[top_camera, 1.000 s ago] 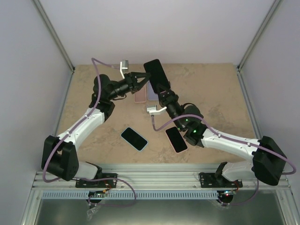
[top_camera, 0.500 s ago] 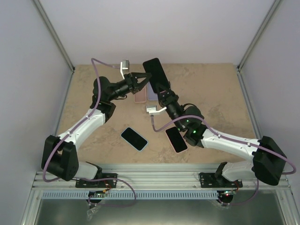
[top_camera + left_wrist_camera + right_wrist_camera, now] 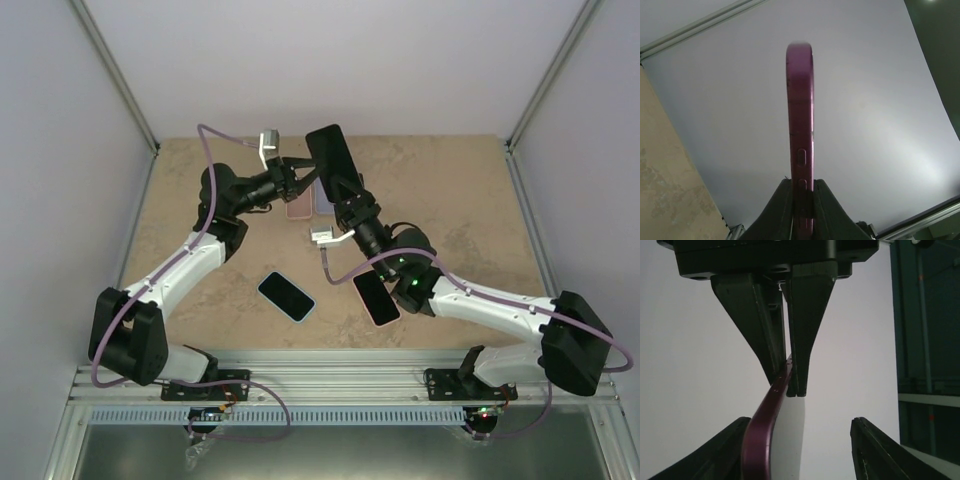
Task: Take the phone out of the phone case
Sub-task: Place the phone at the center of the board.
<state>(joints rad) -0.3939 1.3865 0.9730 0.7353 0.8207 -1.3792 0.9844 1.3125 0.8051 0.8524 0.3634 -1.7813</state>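
A phone with a dark screen sits in a magenta phone case (image 3: 331, 160), held up in the air above the far middle of the table. My left gripper (image 3: 308, 172) is shut on the case's long edge. In the left wrist view the case (image 3: 800, 125) rises edge-on, its side buttons showing, out of my left gripper (image 3: 801, 182). My right gripper (image 3: 345, 193) stands open at the case's lower end. In the right wrist view the case (image 3: 760, 440) lies against the left finger of my right gripper (image 3: 800, 425), and the right finger stands well apart from it.
On the table lie a phone in a light-blue case (image 3: 286, 296) and a phone in a pink case (image 3: 376, 298) near the front. A pink case (image 3: 298, 207) and a lavender case (image 3: 325, 201) lie under the raised grippers. White walls stand on three sides.
My right gripper has opened and let go of the phone case. My left gripper has closed tighter on the case's edge. The case has stayed in place.
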